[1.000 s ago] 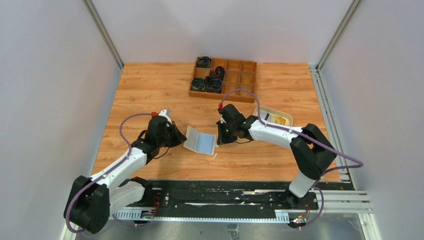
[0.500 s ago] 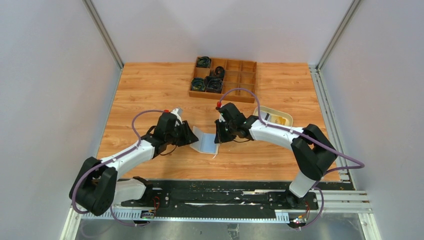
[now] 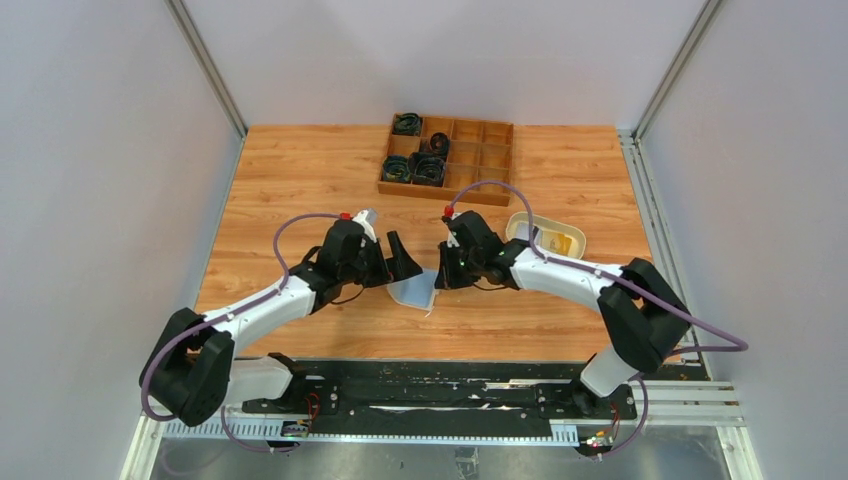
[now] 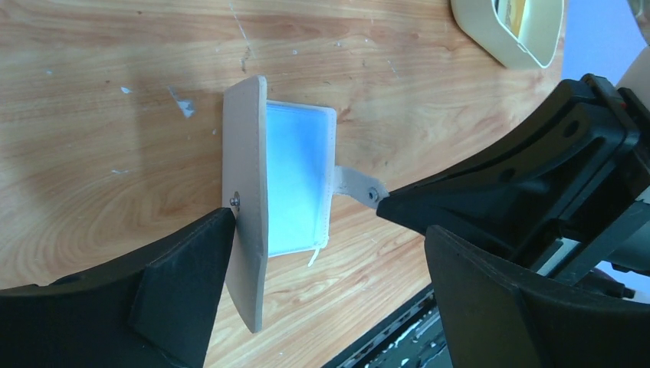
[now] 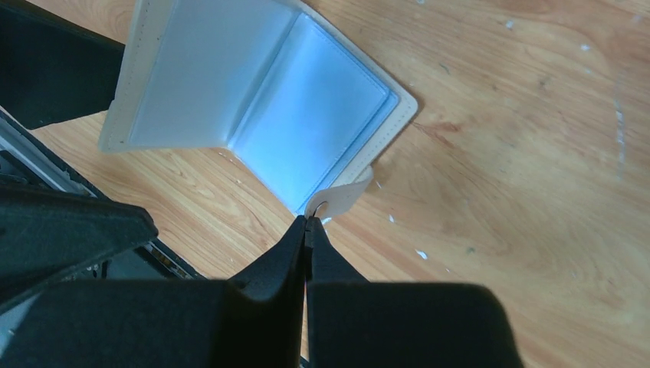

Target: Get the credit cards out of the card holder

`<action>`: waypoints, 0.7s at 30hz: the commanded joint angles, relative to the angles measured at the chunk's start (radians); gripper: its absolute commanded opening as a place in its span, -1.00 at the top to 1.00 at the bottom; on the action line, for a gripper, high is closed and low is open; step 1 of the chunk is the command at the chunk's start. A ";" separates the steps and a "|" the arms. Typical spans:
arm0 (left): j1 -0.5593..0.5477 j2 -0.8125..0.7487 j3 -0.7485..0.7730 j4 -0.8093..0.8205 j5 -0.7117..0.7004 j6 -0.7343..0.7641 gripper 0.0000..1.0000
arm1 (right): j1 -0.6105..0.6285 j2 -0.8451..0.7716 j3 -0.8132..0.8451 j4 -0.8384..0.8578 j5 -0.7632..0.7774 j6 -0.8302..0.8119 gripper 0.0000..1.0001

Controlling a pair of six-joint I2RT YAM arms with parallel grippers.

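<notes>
The card holder (image 3: 415, 291) lies open on the wood between my two arms. In the left wrist view one beige flap (image 4: 247, 207) stands nearly upright, and the inside (image 4: 299, 172) shows pale blue. I cannot tell whether that blue is one of the credit cards. My left gripper (image 3: 405, 268) is open and straddles the holder. Its one finger (image 4: 180, 295) rests against the outside of the raised flap, and the other finger (image 4: 498, 307) stands well off. My right gripper (image 5: 306, 222) is shut on the holder's snap tab (image 5: 337, 201).
A cream oval tray (image 3: 525, 222) with a yellow card (image 3: 562, 240) in it sits just beyond my right arm. A brown wooden compartment box (image 3: 495, 160) holding dark coiled items stands at the back. The table's front edge and the black rail (image 3: 440, 385) are close below the holder.
My left gripper has gone from shut to wide open and has moved right, up to the card holder. The holder's left flap now stands steeper. The right gripper has stayed shut on the tab.
</notes>
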 commanded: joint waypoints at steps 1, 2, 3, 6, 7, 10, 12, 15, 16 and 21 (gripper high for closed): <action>-0.022 -0.002 0.014 0.030 -0.006 -0.039 -0.96 | -0.024 -0.088 -0.054 0.015 0.071 0.024 1.00; -0.027 -0.001 0.011 0.037 -0.008 -0.049 -0.96 | -0.032 -0.099 -0.062 0.014 0.073 0.023 1.00; -0.033 0.000 0.007 0.045 -0.014 -0.062 -0.96 | -0.037 -0.111 -0.075 0.014 0.076 0.025 1.00; -0.043 0.012 -0.013 0.069 -0.025 -0.109 -0.96 | -0.052 -0.133 -0.106 0.016 0.076 0.028 1.00; -0.045 0.020 -0.025 0.095 -0.023 -0.129 -0.96 | -0.059 -0.142 -0.117 0.018 0.073 0.029 1.00; -0.048 0.050 -0.064 0.181 0.002 -0.208 -0.96 | -0.073 -0.161 -0.150 0.039 0.061 0.037 1.00; -0.052 0.061 -0.078 0.228 0.013 -0.251 -0.96 | -0.080 -0.167 -0.166 0.052 0.053 0.038 1.00; -0.061 0.068 -0.069 0.245 0.006 -0.278 -0.96 | -0.085 -0.170 -0.185 0.068 0.043 0.044 1.00; -0.064 0.070 -0.065 0.250 0.004 -0.291 -0.96 | -0.086 -0.171 -0.190 0.075 0.040 0.047 1.00; -0.076 0.076 -0.046 0.279 0.006 -0.331 -0.96 | -0.091 -0.174 -0.219 0.106 0.021 0.055 1.00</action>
